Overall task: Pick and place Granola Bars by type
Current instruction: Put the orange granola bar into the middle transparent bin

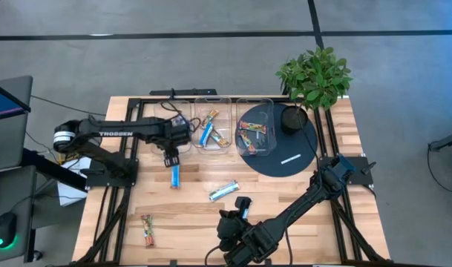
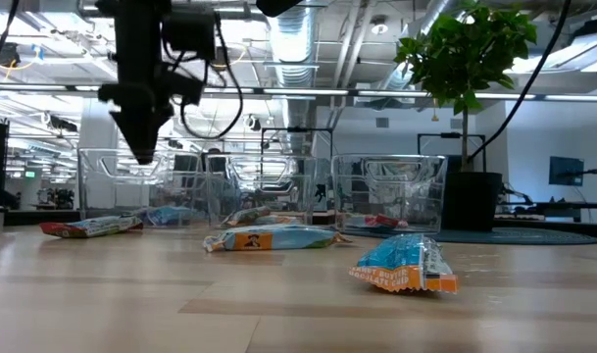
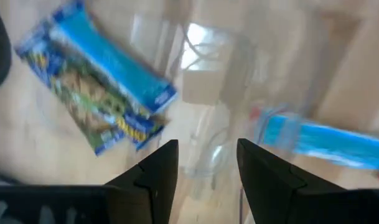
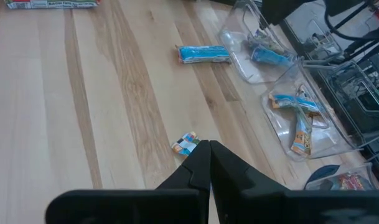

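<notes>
My left gripper [image 1: 171,157] [image 3: 206,146] points down, open and empty, high over the near rim of the left clear bin [image 4: 246,68]. Below it, blue and patterned granola bars lie inside that bin. Another blue bar [image 1: 175,176] [image 3: 326,143] lies flat on the wood just outside it. A silvery-blue bar [image 1: 223,191] and a blue bar [image 1: 243,206] [image 4: 185,144] lie mid-table. My right gripper [image 1: 236,217] [image 4: 208,146] is shut just short of that last bar. An orange-brown bar [image 1: 147,231] lies near the front left.
The middle bin [image 1: 211,127] holds blue and orange bars, and the right bin [image 1: 257,127] holds orange-red ones. At the back right, a dark round mat [image 1: 289,152] carries a potted plant [image 1: 315,74] and a small white mark [image 1: 290,158]. Bare wood lies between the loose bars.
</notes>
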